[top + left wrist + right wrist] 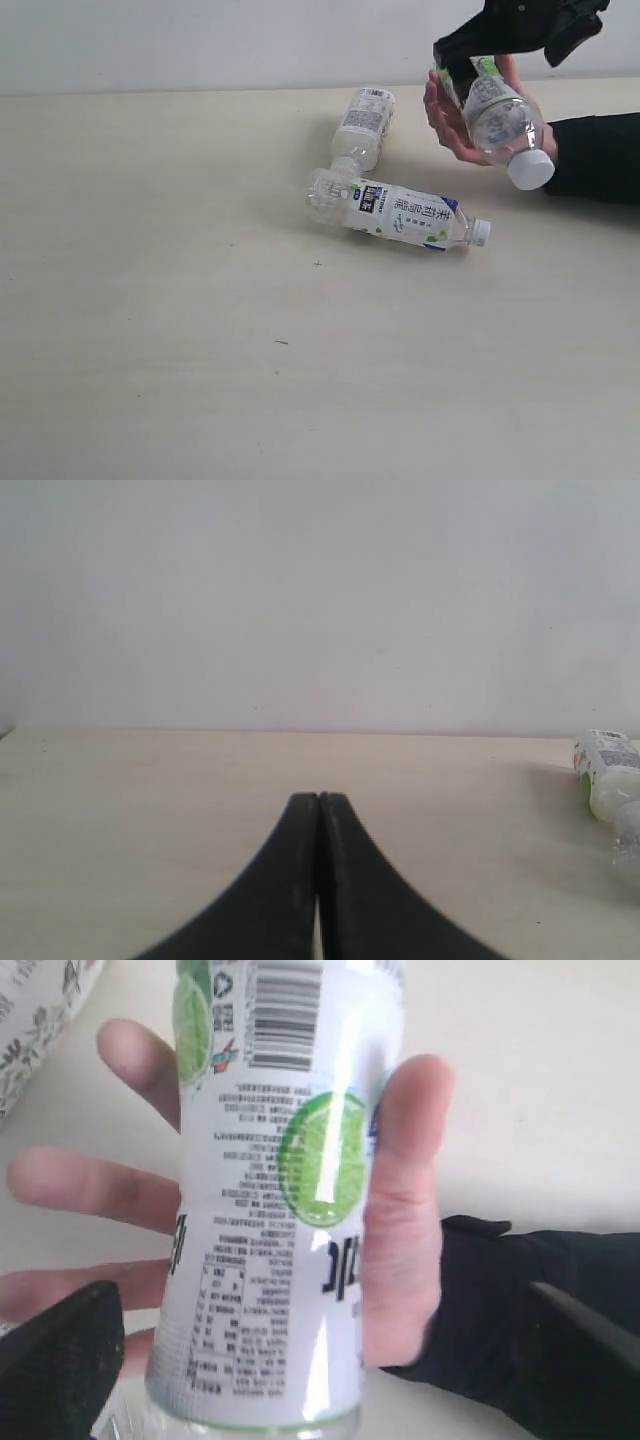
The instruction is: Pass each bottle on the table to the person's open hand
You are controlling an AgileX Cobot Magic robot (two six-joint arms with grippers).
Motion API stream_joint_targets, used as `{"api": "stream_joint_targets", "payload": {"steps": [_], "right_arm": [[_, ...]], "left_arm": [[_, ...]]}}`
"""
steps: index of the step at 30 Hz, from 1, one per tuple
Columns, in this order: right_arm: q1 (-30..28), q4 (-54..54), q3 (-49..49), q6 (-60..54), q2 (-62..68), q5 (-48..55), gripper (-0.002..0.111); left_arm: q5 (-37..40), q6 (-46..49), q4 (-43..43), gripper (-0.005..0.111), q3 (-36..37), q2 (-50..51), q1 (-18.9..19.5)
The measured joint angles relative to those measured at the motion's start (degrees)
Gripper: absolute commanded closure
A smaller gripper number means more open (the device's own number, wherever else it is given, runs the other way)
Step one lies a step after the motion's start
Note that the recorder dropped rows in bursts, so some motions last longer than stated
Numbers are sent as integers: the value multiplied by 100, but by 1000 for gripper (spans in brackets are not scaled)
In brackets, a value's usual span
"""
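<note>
A white-labelled bottle (pixel 505 125) with green spots and a white cap lies in the person's hand (pixel 445 120). In the right wrist view the fingers are spread open behind this bottle (pixel 270 1220). My right gripper (pixel 475 65) stands open round its base end (pixel 318 1290), both fingers apart from it. Two more white-capped bottles lie on the table (pixel 150 300): one at the back (pixel 365 122), one in front of it (pixel 405 215) with its cap to the right. My left gripper (pixel 319 798) is shut on nothing, high over the table. The pink bottle is out of view.
The person's black sleeve (pixel 595 155) is held above the table at the right edge. In the left wrist view one lying bottle (pixel 608 770) shows at the far side. A pale wall (pixel 200 40) runs behind the table.
</note>
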Motion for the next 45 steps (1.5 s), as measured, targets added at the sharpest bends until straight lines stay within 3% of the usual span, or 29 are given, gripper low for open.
{"api": "stream_joint_targets", "payload": {"steps": [7, 10, 14, 16, 17, 18, 22, 27, 37, 45], "right_arm": [[0, 161, -22, 10, -967, 452, 9], [0, 290, -22, 0, -1389, 630, 18], [0, 681, -22, -212, -1943, 744, 55], [0, 882, -22, -323, -2216, 756, 80], [0, 920, -9, -348, -2325, 756, 103], [0, 996, 188, -406, -2661, 744, 108], [0, 818, 1350, -502, -3896, 757, 108], [0, 514, 3575, -875, -5990, 583, 108], [0, 275, 6933, -1316, -9560, -1250, 108], [0, 6, 8062, -1212, -11606, -2393, 108]], "left_arm": [[0, 0, 0, 107, 0, 0, 0], [0, 0, 0, 107, 0, 0, 0], [0, 0, 0, 107, 0, 0, 0], [0, 0, 0, 107, 0, 0, 0], [0, 0, 0, 107, 0, 0, 0], [0, 0, 0, 107, 0, 0, 0], [0, 0, 0, 107, 0, 0, 0], [0, 0, 0, 107, 0, 0, 0], [0, 0, 0, 107, 0, 0, 0], [0, 0, 0, 107, 0, 0, 0]]}}
